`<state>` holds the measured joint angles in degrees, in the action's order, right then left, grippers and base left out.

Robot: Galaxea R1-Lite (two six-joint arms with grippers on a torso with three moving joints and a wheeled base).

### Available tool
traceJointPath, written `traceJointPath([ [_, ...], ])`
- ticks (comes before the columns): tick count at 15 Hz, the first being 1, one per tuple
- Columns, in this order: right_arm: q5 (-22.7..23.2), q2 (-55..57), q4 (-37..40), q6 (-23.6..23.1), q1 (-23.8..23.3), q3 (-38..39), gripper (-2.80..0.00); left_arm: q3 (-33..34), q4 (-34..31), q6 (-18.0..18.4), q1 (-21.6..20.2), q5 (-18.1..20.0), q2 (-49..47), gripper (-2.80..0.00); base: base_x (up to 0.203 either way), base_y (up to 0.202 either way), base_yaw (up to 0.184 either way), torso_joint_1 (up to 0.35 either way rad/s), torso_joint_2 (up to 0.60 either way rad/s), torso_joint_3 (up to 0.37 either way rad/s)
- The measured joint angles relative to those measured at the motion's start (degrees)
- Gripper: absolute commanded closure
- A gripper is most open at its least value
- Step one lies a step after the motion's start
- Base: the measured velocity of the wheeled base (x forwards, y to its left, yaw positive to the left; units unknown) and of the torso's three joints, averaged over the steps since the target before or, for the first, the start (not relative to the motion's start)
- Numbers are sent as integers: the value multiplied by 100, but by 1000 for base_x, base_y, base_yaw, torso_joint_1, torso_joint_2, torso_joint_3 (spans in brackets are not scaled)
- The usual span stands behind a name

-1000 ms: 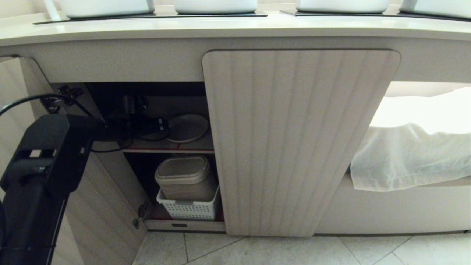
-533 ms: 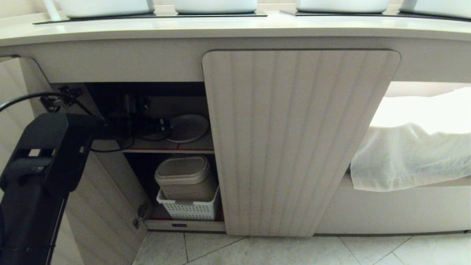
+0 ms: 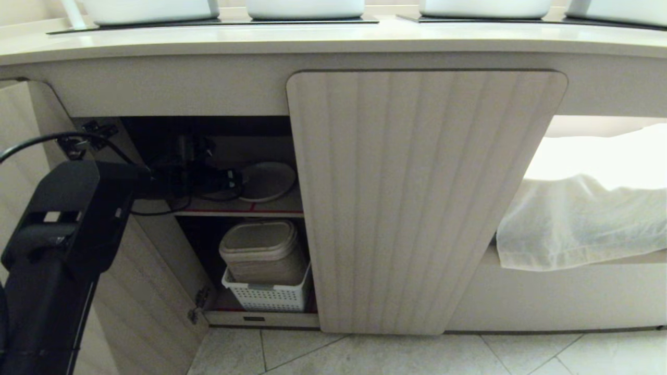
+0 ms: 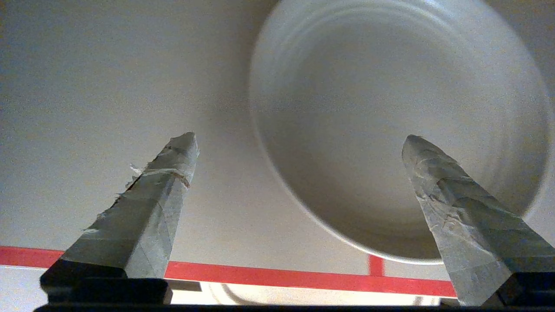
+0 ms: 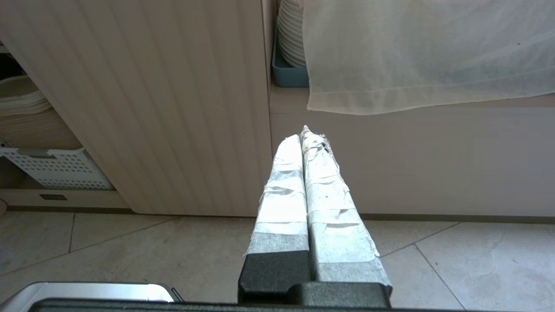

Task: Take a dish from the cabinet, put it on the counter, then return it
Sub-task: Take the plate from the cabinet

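The dish, a plain off-white round plate, lies flat on the red-edged upper shelf inside the cabinet, whose left door stands open. My left arm reaches into that opening. The left gripper hovers at the dish's left rim, open and holding nothing. In the left wrist view the dish fills the far side. One taped finger is over its rim and the other over bare shelf. The counter runs above. My right gripper is parked low, shut and empty, pointing at the cabinet's base.
On the lower shelf a white perforated basket holds beige lidded containers. The open left door stands beside my arm. A white cloth hangs over the unit at the right. White tubs sit on the counter. Tiled floor lies below.
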<state>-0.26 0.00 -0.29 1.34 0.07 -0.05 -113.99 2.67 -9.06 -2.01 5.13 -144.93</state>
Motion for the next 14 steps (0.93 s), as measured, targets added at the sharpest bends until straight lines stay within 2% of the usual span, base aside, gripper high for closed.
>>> traceJointPath([
  [14, 1, 0, 2, -2, 0, -5, 0, -32, -461, 0, -7, -1, -171, -280, 0, 0, 0, 0, 0, 0],
])
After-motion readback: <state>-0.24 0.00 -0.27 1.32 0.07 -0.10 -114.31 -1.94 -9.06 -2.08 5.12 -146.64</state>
